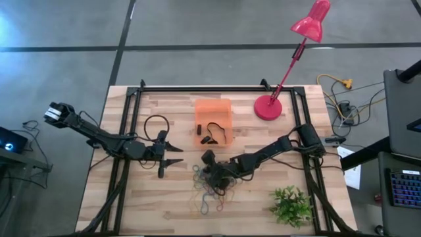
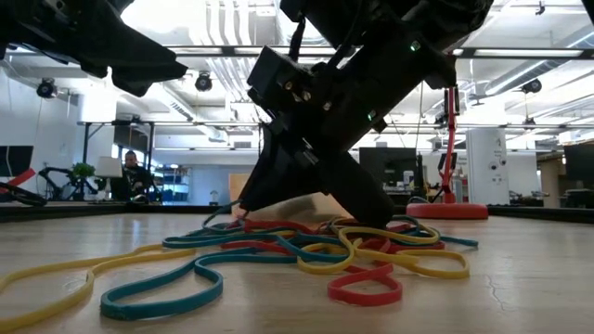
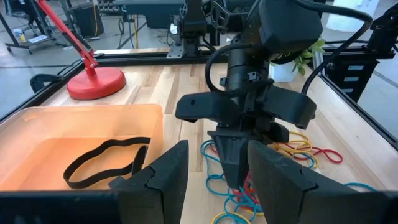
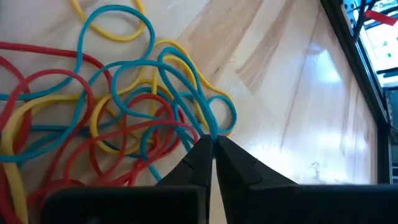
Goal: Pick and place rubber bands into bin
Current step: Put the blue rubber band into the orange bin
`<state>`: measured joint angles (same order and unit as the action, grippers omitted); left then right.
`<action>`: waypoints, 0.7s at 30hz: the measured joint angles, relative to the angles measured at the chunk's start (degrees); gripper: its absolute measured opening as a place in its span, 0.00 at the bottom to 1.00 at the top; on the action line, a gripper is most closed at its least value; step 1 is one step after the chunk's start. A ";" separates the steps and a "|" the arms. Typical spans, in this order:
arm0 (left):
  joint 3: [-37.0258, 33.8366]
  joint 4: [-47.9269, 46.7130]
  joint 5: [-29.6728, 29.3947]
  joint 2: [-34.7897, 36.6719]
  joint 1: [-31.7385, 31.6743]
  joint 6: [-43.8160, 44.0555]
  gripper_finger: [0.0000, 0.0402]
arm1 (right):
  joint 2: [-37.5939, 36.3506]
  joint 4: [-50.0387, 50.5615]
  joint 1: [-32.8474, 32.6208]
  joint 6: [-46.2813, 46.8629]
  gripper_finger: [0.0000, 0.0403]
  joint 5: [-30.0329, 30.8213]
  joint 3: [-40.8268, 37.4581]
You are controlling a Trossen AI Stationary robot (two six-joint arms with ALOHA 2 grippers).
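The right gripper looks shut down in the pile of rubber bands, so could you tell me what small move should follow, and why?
Probably a gentle lift. The right gripper is shut at the edge of the rubber bands, its tips pinching a blue loop against the table. Raising it would show whether the band comes free before carrying it to the bin.

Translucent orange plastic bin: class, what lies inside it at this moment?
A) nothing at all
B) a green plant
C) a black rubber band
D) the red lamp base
C: the left wrist view shows a black rubber band loop lying on the floor of the translucent orange plastic bin, with no plant or lamp base in it.
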<state>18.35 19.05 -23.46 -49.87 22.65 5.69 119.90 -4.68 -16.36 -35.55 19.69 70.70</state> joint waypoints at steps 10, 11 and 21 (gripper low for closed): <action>0.00 -0.07 0.00 0.02 0.00 -0.02 0.38 | -6.55 4.61 -0.90 -0.39 0.02 7.28 0.02; 0.00 -0.08 0.00 0.02 0.00 -0.02 0.38 | -7.66 5.47 -0.90 -0.39 0.02 8.14 0.02; 0.00 -0.02 0.00 0.02 -0.02 -0.02 0.38 | -16.81 7.45 2.55 -2.29 0.02 16.79 0.00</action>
<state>18.35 19.03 -23.46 -49.84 22.63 5.67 103.09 2.77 -13.81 -37.83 36.48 70.70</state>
